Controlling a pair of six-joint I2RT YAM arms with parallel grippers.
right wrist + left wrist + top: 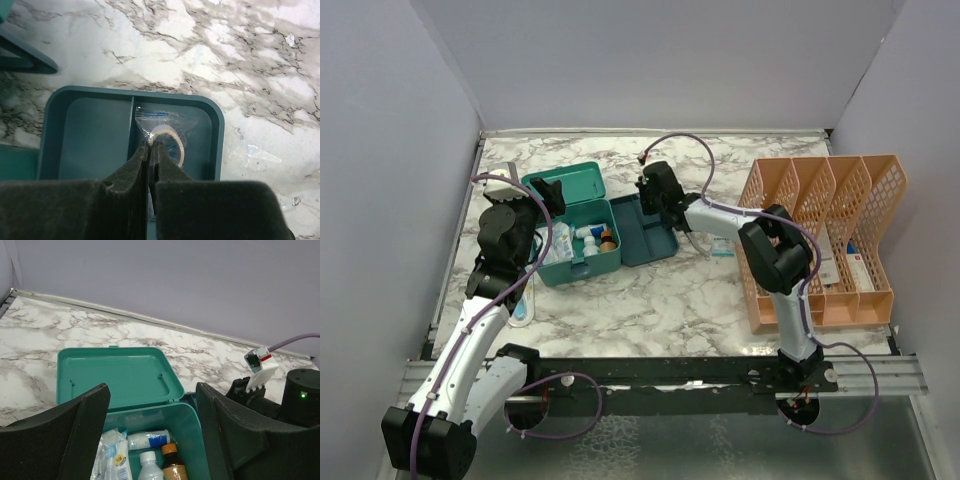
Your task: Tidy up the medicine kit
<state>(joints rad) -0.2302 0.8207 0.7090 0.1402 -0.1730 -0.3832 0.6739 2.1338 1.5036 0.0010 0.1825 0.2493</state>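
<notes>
The teal medicine kit (pixel 582 248) stands open, its lid (pixel 570 185) laid back. In the left wrist view the box (pixel 192 422) holds a lying white bottle (pixel 147 440), a brown bottle with an orange cap (pixel 172 465), a white-capped bottle (pixel 149 467) and a clear packet (pixel 112 457). My left gripper (pixel 151 390) hangs open and empty above the box. The teal insert tray (pixel 645 235) lies right of the box. My right gripper (pixel 153 145) is shut on a clear bag with a tape roll (pixel 170 132), over the tray's right compartment (pixel 207 135).
An orange mesh file rack (pixel 830 240) holding boxes stands at the right. A small clear packet (pixel 720 248) lies between tray and rack, also in the right wrist view (pixel 255 155). A blue-white item (pixel 523 305) lies by the left arm. Walls close in the table.
</notes>
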